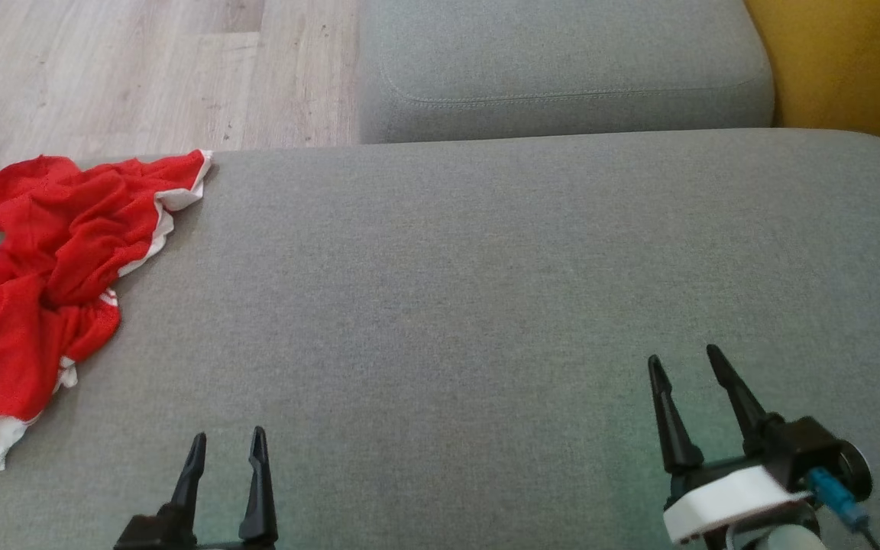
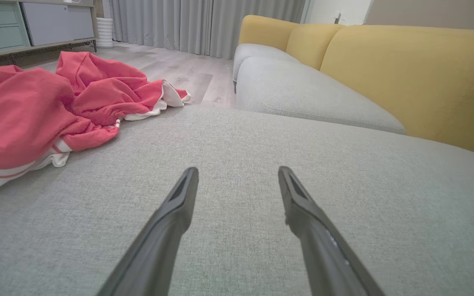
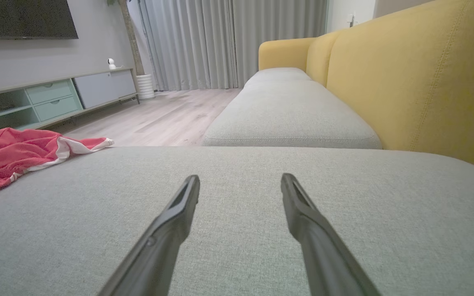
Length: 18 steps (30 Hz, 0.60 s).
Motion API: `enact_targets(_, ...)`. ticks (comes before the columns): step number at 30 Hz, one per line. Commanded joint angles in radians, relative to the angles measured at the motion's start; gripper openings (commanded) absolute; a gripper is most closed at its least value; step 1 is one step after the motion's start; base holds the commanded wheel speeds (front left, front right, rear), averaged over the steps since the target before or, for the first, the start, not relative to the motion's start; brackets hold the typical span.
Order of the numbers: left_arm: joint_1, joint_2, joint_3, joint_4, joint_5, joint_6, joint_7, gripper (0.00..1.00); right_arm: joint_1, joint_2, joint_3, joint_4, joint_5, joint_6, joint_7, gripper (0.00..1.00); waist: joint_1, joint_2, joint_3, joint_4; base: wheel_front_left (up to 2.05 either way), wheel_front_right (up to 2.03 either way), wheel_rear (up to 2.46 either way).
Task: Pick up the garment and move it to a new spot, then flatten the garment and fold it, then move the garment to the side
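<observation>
The crumpled red mesh garment with white trim (image 1: 35,283) lay bunched at the left edge of the wide grey woven-fabric seat cushion (image 1: 486,290). Part of it appeared to overhang that edge above the pale wood-plank floor (image 1: 142,69).

The left gripper (image 1: 228,434) was low over the cushion near the front. Its two dark fingers were spread apart with nothing between them. The right gripper (image 1: 682,354) was further to the right, well apart from the garment, with its fingers likewise spread and empty. Both sets of fingers pointed toward the far end of the seat, not at the cloth.

This arrangement was judged to be a ready stance, with the jaws wide so that either one could close on a raised fold. No part of the task appeared to have been done. The left gripper was the nearer one and the likelier to make the pick. The bare middle of the cushion offered a flat surface for spreading and folding the garment.
</observation>
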Motion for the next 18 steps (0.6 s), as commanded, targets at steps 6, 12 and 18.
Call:
enact_targets(6, -0.021, 0.014, 0.014, -0.037, 0.078, 0.021, -0.028, 1.0, -0.009, -0.009, 0.039, -0.045, -0.1, -0.001, -0.031, 1.0, 0.0, 0.0, 0.0, 0.002, 0.0, 0.0, 0.0)
enact_targets(12, -0.02, 0.018, 0.01, -0.037, 0.087, 0.028, -0.03, 1.0, -0.009, -0.009, 0.041, -0.044, -0.116, -0.001, -0.034, 1.0, 0.0, 0.0, 0.0, 0.002, 0.0, 0.0, 0.0)
enact_targets(18, -0.02, 0.021, 0.007, -0.038, 0.083, 0.034, -0.027, 1.0, -0.01, -0.009, 0.04, -0.041, -0.117, -0.001, -0.034, 1.0, 0.0, 0.0, 0.003, 0.002, 0.0, 0.0, 0.0)
